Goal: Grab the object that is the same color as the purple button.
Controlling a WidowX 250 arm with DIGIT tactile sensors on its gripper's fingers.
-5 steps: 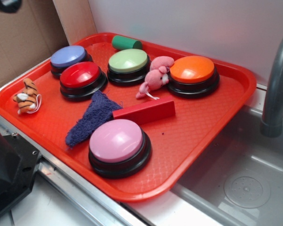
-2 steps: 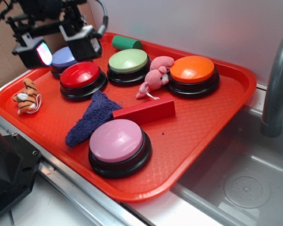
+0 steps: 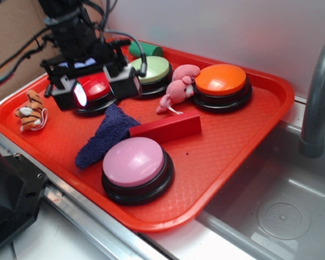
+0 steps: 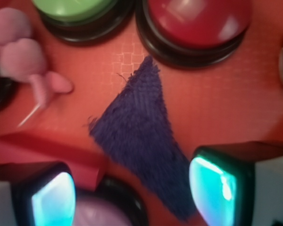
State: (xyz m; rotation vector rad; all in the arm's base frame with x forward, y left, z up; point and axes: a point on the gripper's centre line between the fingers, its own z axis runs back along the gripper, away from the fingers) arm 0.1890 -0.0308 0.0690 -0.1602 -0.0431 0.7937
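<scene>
The dark blue-purple rag [image 3: 105, 135] lies flat on the red tray [image 3: 233, 179], between the red button [image 3: 102, 85] and the pink button [image 3: 134, 162]. My gripper [image 3: 96, 93] is open and hovers above the red button, just behind the rag's pointed end. In the wrist view the rag [image 4: 141, 141] stretches from the red button [image 4: 198, 19] down between my two fingers, nearer the right one; the gripper [image 4: 137, 195] is open and holds nothing. The purple button is almost wholly hidden behind my arm in the exterior view.
A red block [image 3: 165, 128] touches the rag's right side. A pink plush toy [image 3: 179, 89], a green button [image 3: 151, 67], an orange button [image 3: 221, 81], a green cylinder [image 3: 146, 49] and a tiger toy [image 3: 30, 111] are on the tray. A sink [image 3: 281, 206] and faucet [image 3: 317, 97] are on the right.
My gripper has come in from the upper left, moved right and down over the red button toward the rag, and now covers the purple button. Nothing on the tray has moved.
</scene>
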